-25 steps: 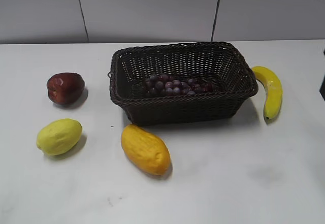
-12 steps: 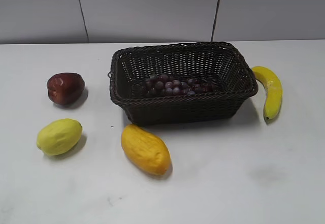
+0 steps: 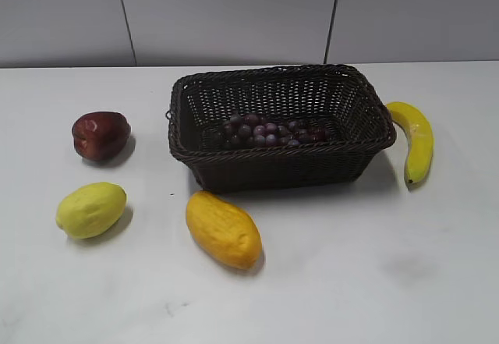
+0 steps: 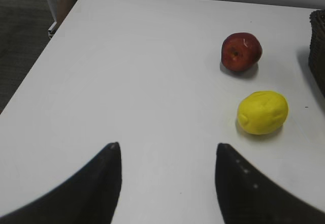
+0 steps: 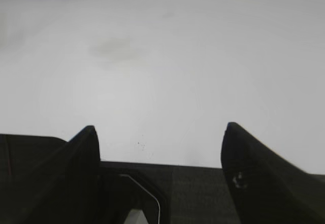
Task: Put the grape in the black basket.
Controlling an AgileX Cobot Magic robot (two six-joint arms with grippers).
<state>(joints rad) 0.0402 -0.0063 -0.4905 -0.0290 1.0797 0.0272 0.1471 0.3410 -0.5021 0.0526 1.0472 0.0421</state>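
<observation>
Showing dark woven wicker in the black basket (image 3: 273,168), glossy skins on the grape (image 3: 269,132), sitting on a smooth matt white table (image 3: 374,266).

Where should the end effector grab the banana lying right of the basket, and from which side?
Grip the banana around its thick middle, coming straight down from above, jaws across its width. It lies flat on the table with its upper end close to the black basket rim, so a sideways approach from the left looks crowded.

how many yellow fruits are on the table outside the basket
3. A lemon-like fruit sits front left, a longer yellow-orange fruit lies just in front of the black basket, and a banana lies at its right end. None seems hidden.
</observation>
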